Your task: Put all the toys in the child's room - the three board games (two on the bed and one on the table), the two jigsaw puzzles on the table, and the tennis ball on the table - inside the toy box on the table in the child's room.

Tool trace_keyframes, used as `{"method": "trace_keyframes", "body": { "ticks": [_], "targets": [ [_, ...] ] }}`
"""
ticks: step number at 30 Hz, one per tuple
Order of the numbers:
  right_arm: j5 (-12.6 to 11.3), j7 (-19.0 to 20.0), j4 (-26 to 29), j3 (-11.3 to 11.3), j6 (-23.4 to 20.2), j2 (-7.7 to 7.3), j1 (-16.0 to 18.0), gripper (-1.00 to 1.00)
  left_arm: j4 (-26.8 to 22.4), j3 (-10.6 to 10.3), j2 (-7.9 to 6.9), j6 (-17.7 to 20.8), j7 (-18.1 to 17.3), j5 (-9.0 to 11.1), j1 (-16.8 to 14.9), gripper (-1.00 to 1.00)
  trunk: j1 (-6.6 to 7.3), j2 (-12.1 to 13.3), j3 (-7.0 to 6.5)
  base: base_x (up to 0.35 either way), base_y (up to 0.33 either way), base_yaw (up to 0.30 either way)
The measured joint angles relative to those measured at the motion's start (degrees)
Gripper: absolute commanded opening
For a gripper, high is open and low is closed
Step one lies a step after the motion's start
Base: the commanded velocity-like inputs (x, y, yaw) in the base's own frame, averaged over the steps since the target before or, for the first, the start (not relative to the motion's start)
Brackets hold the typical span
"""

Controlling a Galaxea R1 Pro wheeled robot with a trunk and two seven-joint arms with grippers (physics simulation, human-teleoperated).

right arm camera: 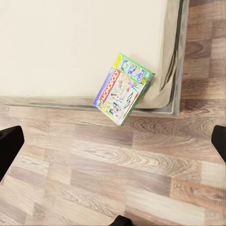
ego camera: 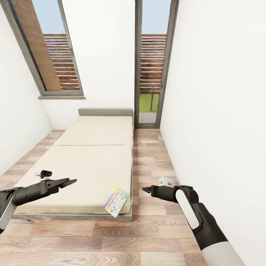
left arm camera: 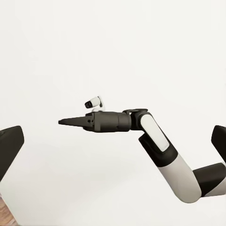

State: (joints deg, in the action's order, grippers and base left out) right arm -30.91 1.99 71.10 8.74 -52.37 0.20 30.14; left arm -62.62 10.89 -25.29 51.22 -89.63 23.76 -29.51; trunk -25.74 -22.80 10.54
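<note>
- Monopoly board game (ego camera: 116,201) lies at the bed's (ego camera: 92,155) lower-right corner, overhanging slightly.
- Left gripper (ego camera: 68,182): jaws apart.
- Right gripper (ego camera: 145,189): jaws together, lower right.

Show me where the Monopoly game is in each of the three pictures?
Head view: the Monopoly game lies on the bed's near corner, low and just left of middle.
Left wrist view: it is not in this picture.
Right wrist view: it sits right of middle in the upper half, jutting over the bed's edge.
Shared landmark: the bed with its cream top.
</note>
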Motion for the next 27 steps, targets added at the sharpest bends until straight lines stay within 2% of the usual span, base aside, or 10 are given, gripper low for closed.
{"method": "trace_keyframes", "body": {
  "ticks": [6,17,27],
  "targets": [
    [-0.1,0.0,0.0,0.0,0.0,-0.01,0.0,1.00,0.0,0.0,0.00,0.0,0.0,0.0,0.0,1.00,-0.01,0.0,-0.14,0.000,-0.085,-0.056],
    [0.0,0.0,0.0,0.1,0.0,0.05,0.0,1.00,0.0,0.0,-0.01,0.0,0.0,0.0,0.0,1.00,-0.01,0.0,-0.17,0.002,-0.199,-0.005],
    [0.1,0.0,-0.2,0.1,0.0,0.05,0.0,1.00,0.0,-0.1,-0.01,0.0,0.1,-0.1,0.0,1.00,0.00,0.0,-0.17,0.093,-0.136,0.000]
  ]
}}
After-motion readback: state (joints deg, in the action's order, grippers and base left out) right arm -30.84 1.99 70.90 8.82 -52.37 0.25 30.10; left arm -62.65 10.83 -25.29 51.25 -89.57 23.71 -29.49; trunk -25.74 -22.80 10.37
